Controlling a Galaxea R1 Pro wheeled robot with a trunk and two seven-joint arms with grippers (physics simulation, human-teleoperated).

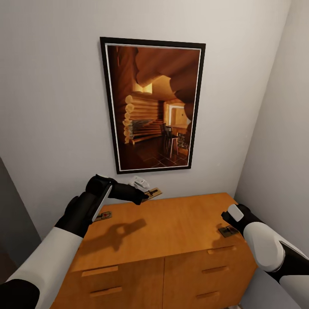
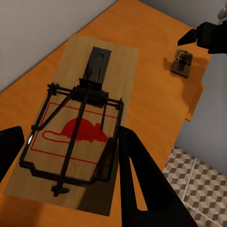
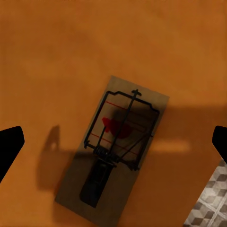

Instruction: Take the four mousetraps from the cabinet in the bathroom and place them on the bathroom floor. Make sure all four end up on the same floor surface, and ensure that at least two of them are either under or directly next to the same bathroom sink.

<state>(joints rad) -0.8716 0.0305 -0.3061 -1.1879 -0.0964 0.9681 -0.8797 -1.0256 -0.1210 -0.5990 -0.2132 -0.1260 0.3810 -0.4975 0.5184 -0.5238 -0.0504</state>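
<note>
The orange-brown cabinet (image 1: 171, 223) stands against the wall in front of me. My left gripper (image 1: 143, 196) is at its back edge, shut on a mousetrap (image 1: 153, 192) and holding it slightly above the top. In the left wrist view that mousetrap (image 2: 78, 125) lies between the dark fingers (image 2: 142, 184). A second mousetrap (image 1: 103, 215) lies at the top's left edge. A third mousetrap (image 1: 227, 231) lies near the right front corner. My right gripper (image 1: 227, 221) hovers open just above it, its fingers (image 3: 9, 146) spread wide of the mousetrap (image 3: 116, 149). The fourth one is out of view.
A large framed picture (image 1: 152, 107) hangs on the wall behind the cabinet. A side wall (image 1: 279, 141) closes in on the right. Drawer fronts with bar handles (image 1: 99, 271) face me. Patterned floor tiles (image 2: 198, 182) show past the cabinet's end.
</note>
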